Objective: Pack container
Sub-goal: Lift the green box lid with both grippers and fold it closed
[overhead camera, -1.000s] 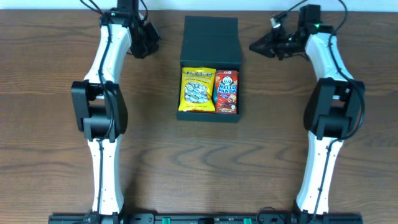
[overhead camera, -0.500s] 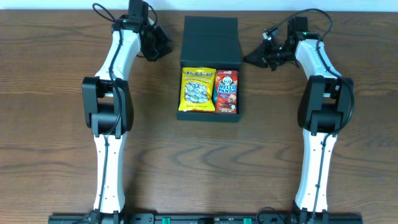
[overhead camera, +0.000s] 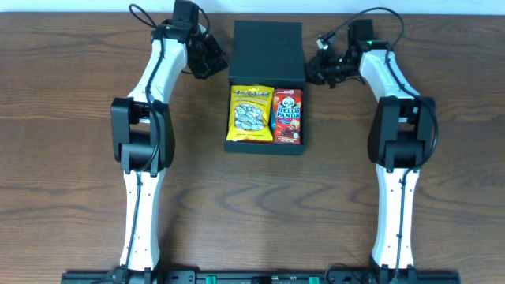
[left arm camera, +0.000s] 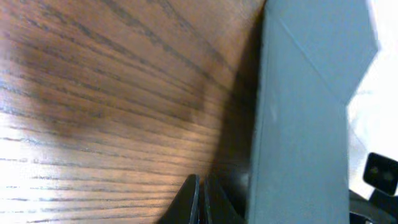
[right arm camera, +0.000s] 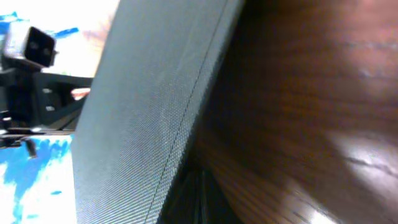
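here the left fingers (left arm camera: 188, 200) and right fingers (right arm camera: 189, 196) sit closed, empty, flanking the container (overhead camera: 265, 47).

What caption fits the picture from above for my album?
Left arm and right arm flank the open lid of the container; yellow bag and Hello Panda box inside.

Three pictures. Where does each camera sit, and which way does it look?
Overhead: above the table, looking down on the box, yellow pack, red pack, left arm, right arm.
Left wrist: on the left arm, facing the box's side; left gripper tips, shut, at bottom.
Right wrist: the same from the other side; right gripper tips at bottom.
Shared: both wrist views show the box and the table.
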